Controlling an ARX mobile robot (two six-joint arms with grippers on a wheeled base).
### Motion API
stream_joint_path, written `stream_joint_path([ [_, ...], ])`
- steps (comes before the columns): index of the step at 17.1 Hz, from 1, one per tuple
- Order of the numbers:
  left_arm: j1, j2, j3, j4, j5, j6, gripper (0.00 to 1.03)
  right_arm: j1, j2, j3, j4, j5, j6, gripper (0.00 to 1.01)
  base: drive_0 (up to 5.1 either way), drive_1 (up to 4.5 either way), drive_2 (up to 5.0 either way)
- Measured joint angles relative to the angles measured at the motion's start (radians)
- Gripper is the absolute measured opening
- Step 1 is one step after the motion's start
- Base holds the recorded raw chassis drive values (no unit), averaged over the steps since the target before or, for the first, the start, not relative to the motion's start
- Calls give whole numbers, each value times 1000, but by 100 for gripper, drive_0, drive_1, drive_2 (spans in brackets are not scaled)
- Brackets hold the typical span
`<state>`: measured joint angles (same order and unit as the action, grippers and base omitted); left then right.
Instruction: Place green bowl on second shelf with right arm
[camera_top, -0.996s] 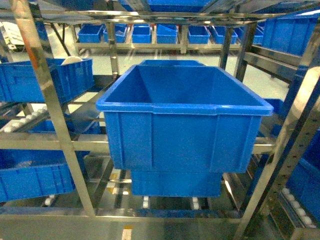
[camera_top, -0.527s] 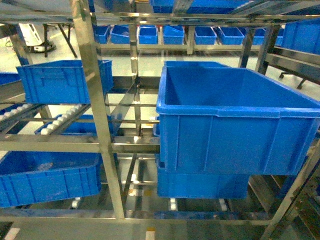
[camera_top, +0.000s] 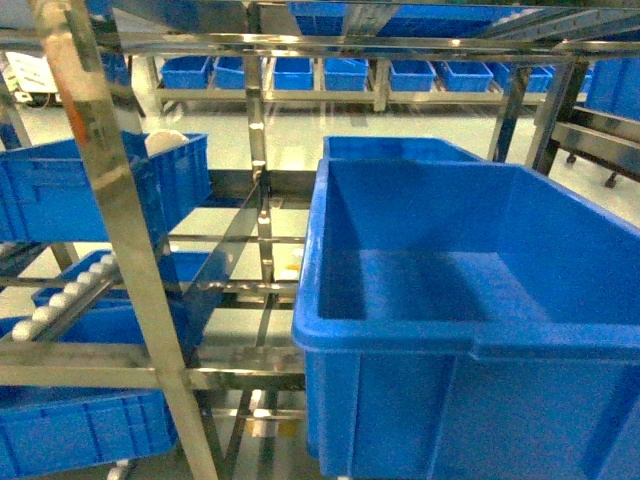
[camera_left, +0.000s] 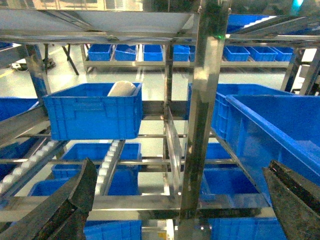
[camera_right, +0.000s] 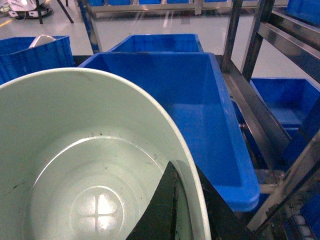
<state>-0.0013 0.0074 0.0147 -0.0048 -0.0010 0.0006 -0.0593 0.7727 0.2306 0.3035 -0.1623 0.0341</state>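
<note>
The green bowl (camera_right: 75, 165) fills the lower left of the right wrist view, pale mint with a clover mark on its floor. My right gripper (camera_right: 186, 197) is shut on its near rim, one black finger (camera_right: 160, 212) inside and the other outside. The bowl hangs in front of and above a large blue bin (camera_right: 190, 90), which stands on a rack shelf. Neither the bowl nor either gripper shows in the head view. My left gripper (camera_left: 180, 192) is open and holds nothing, its fingers (camera_left: 75, 200) wide apart before a steel post (camera_left: 202, 115).
The big blue bin (camera_top: 470, 300) fills the lower right of the head view, with another bin behind it. A steel rack upright (camera_top: 130, 260) stands at the left. A smaller blue bin (camera_top: 90, 185) there holds a white dish (camera_top: 165, 143). Roller rails (camera_left: 112, 155) run below.
The head view has swung across the rack and closed in. The large blue bin now looks bigger and sits lower right, seen from above.
</note>
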Motion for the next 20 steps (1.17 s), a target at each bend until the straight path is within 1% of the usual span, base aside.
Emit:
stream_joint_path([
  [12,0,0,0,1,0,0,98,0,5,-1,5,0,2,4,0,0,0],
  [13,0,0,0,1,0,0,98,1,28,-5,38,0,14,4,0,0,0],
  [14,0,0,0,0,0,0,98,10,69,-10,85,16,21,4,0,0,0],
  [15,0,0,0,1,0,0,98,35,145,-21,146,55,23,4,0,0,0],
  [17,0,0,0,1,0,0,98,101,356,-31,274,97,32,4,0,0,0],
  [18,0,0,0,0,0,0,98,134,492,-22,362,120,40,4,0,0,0],
  [20,0,0,0,1,0,0,98,187,741,47,503,177,45,4,0,0,0],
])
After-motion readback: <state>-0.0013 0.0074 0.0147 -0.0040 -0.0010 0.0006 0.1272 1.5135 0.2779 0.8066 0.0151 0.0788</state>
